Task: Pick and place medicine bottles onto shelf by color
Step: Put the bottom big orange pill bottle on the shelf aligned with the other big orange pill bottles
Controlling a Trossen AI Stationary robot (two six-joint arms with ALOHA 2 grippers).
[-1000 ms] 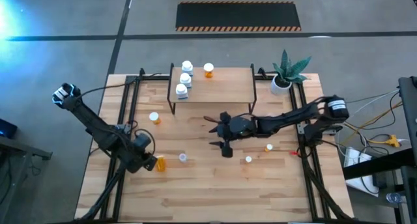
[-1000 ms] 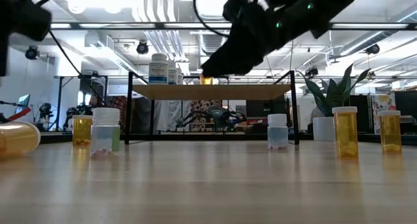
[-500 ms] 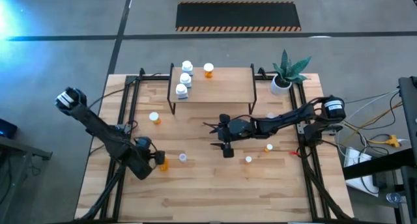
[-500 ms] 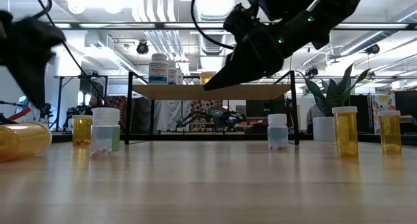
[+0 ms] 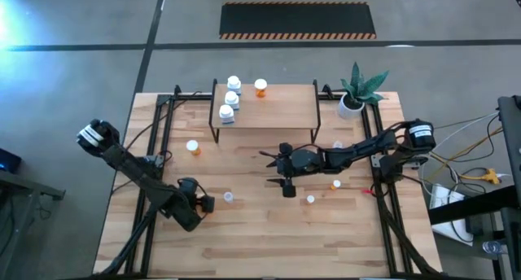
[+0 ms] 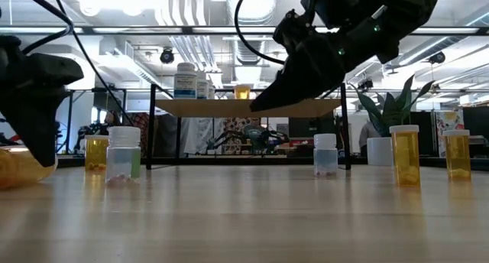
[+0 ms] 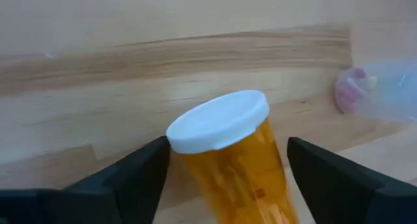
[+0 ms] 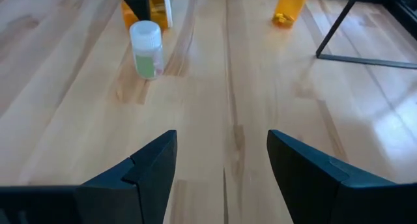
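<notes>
The shelf [image 5: 277, 107] is a low light-wood board on thin black legs. On it stand three white bottles [image 5: 230, 98] in a row and one orange bottle [image 5: 260, 87], all upright with white caps. An orange bottle [image 7: 231, 149] with a white cap lies on its side between the open fingers of the left gripper [image 7: 225, 162]. A small clear bottle [image 5: 228, 197] stands just beside that gripper. Another orange bottle [image 5: 193, 147] stands farther away, nearer to the shelf. Near the right gripper [image 5: 281, 172] stand three more bottles [image 5: 334, 183].
</notes>
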